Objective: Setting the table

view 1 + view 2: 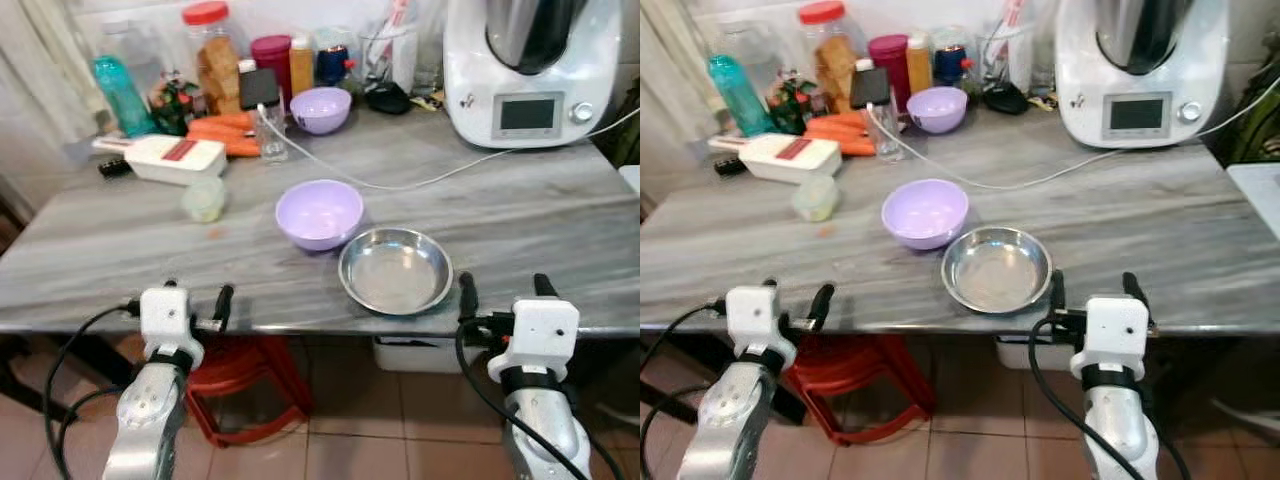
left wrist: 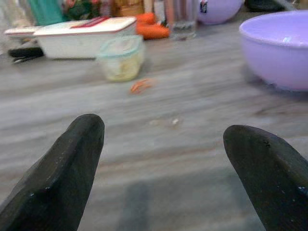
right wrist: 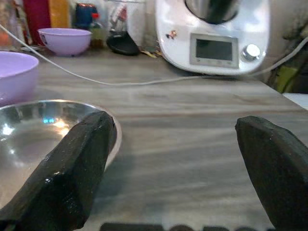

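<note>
Centre frame on the grey streaked desk [image 1: 520, 215], a round steel plate [image 1: 395, 270] touches a smooth lilac bowl [image 1: 319, 213]. Left tool [image 1: 197, 297] and right tool [image 1: 502, 288], fingers apart, sit at the lower edge.

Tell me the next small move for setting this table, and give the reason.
Probably ease the right gripper forward and toward the robot's left, to straddle the near rim of the steel plate. It is open and hovers at the table edge, with one finger already in front of that rim. The left gripper is open too, facing bare tabletop short of the near purple bowl.
</note>
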Controlling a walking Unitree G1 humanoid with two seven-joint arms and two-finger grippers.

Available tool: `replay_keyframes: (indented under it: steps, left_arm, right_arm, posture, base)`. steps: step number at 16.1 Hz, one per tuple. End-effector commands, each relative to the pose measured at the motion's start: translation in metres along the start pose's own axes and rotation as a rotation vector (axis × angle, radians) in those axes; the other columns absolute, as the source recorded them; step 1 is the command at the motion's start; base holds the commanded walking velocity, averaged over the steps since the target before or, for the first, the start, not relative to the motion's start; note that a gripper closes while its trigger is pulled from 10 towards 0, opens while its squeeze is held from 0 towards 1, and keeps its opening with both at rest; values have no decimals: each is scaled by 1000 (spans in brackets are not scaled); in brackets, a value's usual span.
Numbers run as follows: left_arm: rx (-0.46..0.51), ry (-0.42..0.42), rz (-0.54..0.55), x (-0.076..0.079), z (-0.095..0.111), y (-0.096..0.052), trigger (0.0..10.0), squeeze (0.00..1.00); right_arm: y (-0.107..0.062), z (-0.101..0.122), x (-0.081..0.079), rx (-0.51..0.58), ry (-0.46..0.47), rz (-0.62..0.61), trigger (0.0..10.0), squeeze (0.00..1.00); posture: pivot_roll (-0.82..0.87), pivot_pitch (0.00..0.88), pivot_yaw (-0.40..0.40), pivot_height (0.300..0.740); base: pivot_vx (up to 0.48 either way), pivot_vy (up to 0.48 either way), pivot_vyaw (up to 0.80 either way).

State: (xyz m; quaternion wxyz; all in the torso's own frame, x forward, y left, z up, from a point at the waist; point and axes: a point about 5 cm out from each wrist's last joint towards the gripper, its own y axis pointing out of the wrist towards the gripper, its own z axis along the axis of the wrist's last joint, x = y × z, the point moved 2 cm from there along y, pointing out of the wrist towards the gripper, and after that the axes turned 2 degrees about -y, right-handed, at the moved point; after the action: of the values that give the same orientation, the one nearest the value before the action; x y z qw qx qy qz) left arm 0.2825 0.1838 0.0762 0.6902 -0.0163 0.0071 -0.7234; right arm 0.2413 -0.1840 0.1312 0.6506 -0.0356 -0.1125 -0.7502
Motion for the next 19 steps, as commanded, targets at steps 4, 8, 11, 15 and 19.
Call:
replay_keyframes:
  steps: [4, 8, 11, 15, 19]
  left_arm:
    - [-15, 20, 27, -9, -2, -2, 10000, 0]
    - [-16, 24, 21, -8, -1, 0, 10000, 0]
    - [-16, 28, 19, -8, -1, 0, 10000, 0]
    - [-18, 32, 15, -7, -1, 1, 10000, 0]
    - [-17, 31, 12, -6, -1, 1, 10000, 0]
  right_arm:
    - [3, 5, -6, 14, 14, 31, 10000, 0]
    - [4, 6, -12, 18, 32, 52, 10000, 0]
    - [4, 5, -13, 17, 30, 51, 10000, 0]
    - [5, 3, -10, 8, 33, 29, 10000, 0]
    - [5, -1, -10, -11, 25, 23, 10000, 0]
  posture:
    - [-95, 21, 138, 740]
    - [-91, 17, 141, 740]
    - [-91, 18, 142, 740]
    - [-91, 18, 142, 740]
    - [-90, 18, 142, 740]
  base:
    - [0, 0, 0]
    - [-293, 0, 0]
    - [-342, 0, 0]
    - [-342, 0, 0]
    - [-340, 0, 0]
